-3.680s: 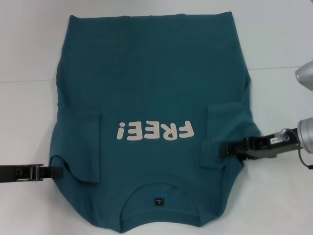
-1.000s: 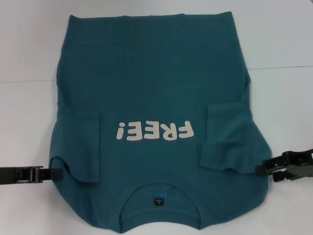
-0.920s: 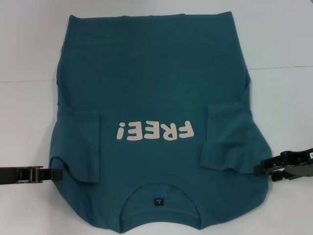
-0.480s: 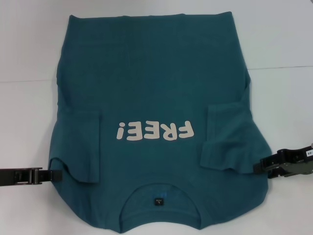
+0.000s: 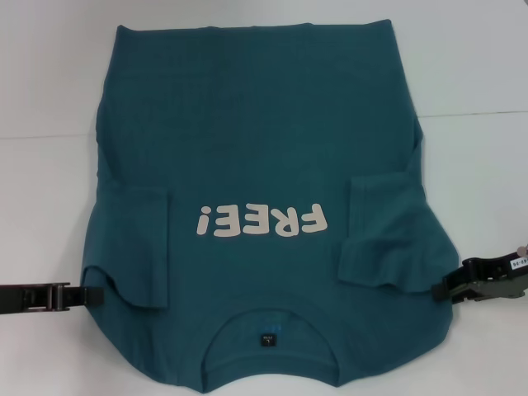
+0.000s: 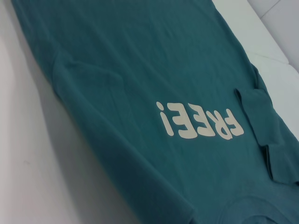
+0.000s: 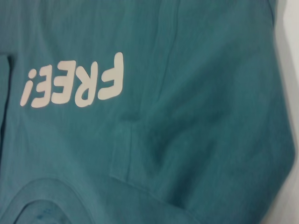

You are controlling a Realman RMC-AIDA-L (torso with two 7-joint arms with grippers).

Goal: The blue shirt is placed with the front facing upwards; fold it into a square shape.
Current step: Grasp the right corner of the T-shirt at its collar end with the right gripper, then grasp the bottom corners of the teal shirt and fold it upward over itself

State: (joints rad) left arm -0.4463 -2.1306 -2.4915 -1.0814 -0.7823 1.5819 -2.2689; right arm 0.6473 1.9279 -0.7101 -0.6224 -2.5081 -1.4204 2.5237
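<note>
As both sleeves lie folded inward, the blue shirt [image 5: 256,165] may bunch if the left claw [image 5: 92,293] or right claw [image 5: 444,290], the former nearly shut and the latter's grip state indiscernible, snags one shoulder edge only.

— Where's the left gripper [image 5: 92,294]?

— Low at the left edge of the head view, its arm lying level and reaching inward, tip toward the centre.

— And the right gripper [image 5: 441,289]?

— Opposite, low at the right edge, also level and pointing inward, at about the same height as the left (a small white tag sits on top of its wrist).

— Fingers open or closed?

— The left is nearly shut; can't tell on the right, where only a dark tip shows. Neither wrist view shows its own fingers.
</note>
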